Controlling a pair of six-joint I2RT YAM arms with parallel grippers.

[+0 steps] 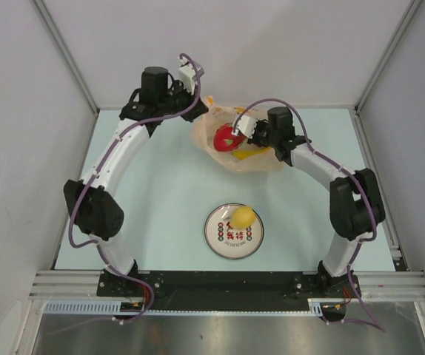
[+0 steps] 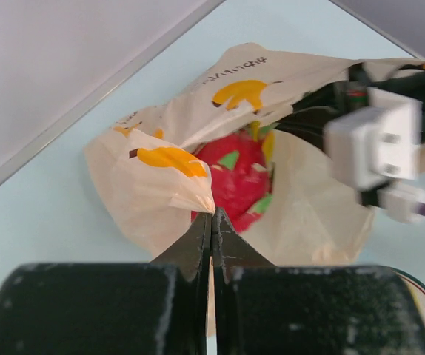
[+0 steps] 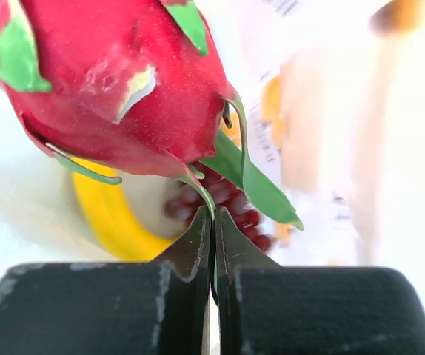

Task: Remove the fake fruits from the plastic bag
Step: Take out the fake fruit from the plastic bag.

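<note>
Top view: plastic bag [image 1: 203, 134] seen at far side of tabletop [image 1: 161, 192], close to back wall, with dragon fruit [image 1: 227, 137] in its mouth. Lemon [image 1: 243, 216] laid on plate [image 1: 212, 237]. Free room seen between bag and plate.

Left wrist: left claw [image 2: 212, 214] closed, bag rim apparently pinched.

Right wrist: right claw [image 3: 214, 213] closed on thin green tip of dragon fruit only. Banana [image 3: 105, 222] and grape bunch [image 3: 251, 219] seen beneath. Risk: tip may be bent or pulled free on lift and fruit dropped back into bag.
</note>
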